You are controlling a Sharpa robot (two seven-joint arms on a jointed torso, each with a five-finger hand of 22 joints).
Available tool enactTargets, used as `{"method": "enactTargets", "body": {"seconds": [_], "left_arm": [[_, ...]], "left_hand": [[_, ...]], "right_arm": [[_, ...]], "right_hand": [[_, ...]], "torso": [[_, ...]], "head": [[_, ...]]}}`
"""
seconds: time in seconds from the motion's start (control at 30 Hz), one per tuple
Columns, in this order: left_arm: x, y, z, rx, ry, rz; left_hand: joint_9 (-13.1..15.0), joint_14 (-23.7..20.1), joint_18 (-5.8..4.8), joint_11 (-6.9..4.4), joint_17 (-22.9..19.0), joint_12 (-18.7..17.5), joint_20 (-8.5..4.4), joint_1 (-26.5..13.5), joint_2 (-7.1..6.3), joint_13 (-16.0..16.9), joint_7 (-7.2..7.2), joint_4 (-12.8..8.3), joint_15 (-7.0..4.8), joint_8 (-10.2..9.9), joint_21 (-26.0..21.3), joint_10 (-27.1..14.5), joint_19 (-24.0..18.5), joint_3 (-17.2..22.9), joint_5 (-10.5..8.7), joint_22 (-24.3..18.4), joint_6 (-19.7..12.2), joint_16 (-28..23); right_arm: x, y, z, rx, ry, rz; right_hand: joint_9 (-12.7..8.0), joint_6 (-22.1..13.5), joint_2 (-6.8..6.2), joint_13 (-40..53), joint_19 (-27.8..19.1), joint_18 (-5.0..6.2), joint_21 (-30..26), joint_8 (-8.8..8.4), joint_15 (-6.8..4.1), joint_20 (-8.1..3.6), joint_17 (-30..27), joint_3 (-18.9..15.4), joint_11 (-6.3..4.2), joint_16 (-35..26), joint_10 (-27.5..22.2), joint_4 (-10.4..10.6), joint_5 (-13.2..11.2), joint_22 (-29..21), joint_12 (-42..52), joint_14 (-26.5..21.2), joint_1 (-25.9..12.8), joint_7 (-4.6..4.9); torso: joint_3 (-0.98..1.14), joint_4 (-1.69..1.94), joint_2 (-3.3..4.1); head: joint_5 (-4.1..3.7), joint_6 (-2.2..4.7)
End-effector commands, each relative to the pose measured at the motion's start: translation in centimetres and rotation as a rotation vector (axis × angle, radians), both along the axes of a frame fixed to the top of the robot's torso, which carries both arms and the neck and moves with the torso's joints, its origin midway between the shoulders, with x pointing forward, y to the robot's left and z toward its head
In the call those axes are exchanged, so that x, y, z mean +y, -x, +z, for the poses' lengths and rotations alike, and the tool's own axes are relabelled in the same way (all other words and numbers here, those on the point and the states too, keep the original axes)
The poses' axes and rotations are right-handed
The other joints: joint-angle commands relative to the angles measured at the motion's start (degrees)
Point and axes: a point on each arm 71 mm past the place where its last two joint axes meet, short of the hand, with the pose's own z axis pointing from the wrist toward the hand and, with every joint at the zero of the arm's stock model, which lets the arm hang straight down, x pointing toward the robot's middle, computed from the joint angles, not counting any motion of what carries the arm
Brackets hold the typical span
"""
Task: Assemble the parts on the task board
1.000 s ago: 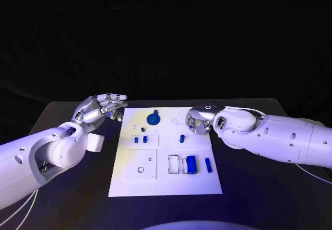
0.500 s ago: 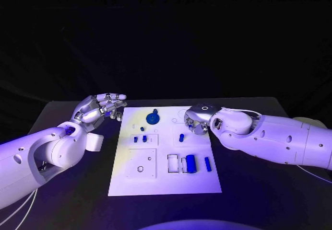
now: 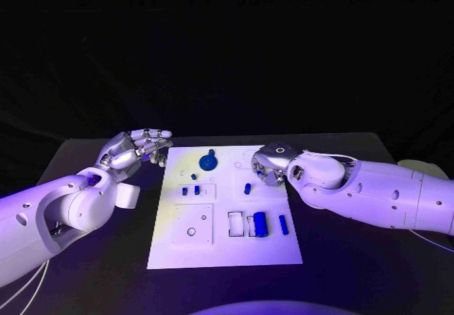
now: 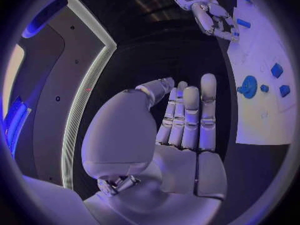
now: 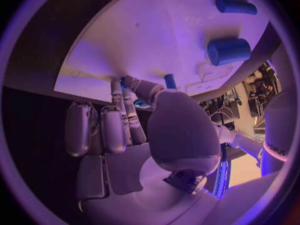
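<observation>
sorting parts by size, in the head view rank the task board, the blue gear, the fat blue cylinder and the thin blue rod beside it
1. task board
2. blue gear and fat cylinder: alike, unranked; the gear lies farther from the camera
3. thin rod

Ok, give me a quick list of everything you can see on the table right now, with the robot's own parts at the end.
Table: one, black, under everything.
Task board: one, white, middle of the table.
Gear: one, blue, far end of the board.
Cylinder: one, blue, fat, in the near right part of the board.
Small pieces: several, blue, scattered over the middle and near right of the board; exact number hard to tell.
Left hand: silver, raised off the board's far left corner, fingers apart, holding nothing.
Right hand: silver, over the board's far right corner, fingers curled down; whether it holds a blue piece is unclear.
</observation>
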Motion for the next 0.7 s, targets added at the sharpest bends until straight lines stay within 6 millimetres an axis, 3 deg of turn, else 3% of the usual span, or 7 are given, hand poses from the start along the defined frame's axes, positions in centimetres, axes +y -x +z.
{"method": "enactTargets", "body": {"seconds": [0.03, 0.7], "left_arm": [[-0.1, 0.1, 0.0, 0.006, 0.006, -0.018], [0.0, 0.0, -0.1, 0.016, 0.0, -0.017]], "left_hand": [[0.09, -0.52, 0.85, 0.03, -0.1, 0.16, 0.24, 0.38, 0.37, 0.06, 0.35, -0.3, 0.01, 0.37, -0.33, -0.44, -0.1, -0.03, 0.36, -0.06, 0.17, -0.36], [0.13, -0.97, 0.83, 0.23, -0.65, 0.13, 0.31, 0.29, 0.29, 0.09, 0.58, -0.43, 0.13, 0.39, -0.51, -0.84, -0.26, -0.05, 0.42, -0.15, -0.24, -0.84]], "right_arm": [[0.0, 0.3, -0.4, 0.0, -0.01, 0.0], [-0.6, 0.5, 1.4, -0.068, -0.107, -0.002]], "right_hand": [[0.1, 0.1, 1.12, 0.37, 0.42, -0.71, 0.45, 0.22, -0.42, -0.16, -0.03, 0.8, -0.91, 0.23, 1.17, -0.43, 0.21, 2.25, 0.12, 1.75, 1.26, -0.16], [0.34, 0.11, 0.72, 0.52, 0.64, -0.81, 0.88, 0.26, -0.42, -0.18, 0.02, 1.32, -0.9, 0.35, 1.22, -0.87, 0.27, 2.74, 0.07, 1.77, 1.33, -0.15]], "torso": [[-0.04, -0.02, -0.01], [-0.03, -0.03, -0.04]], "head": [[-0.04, 0.05], [-0.11, 0.46]]}}
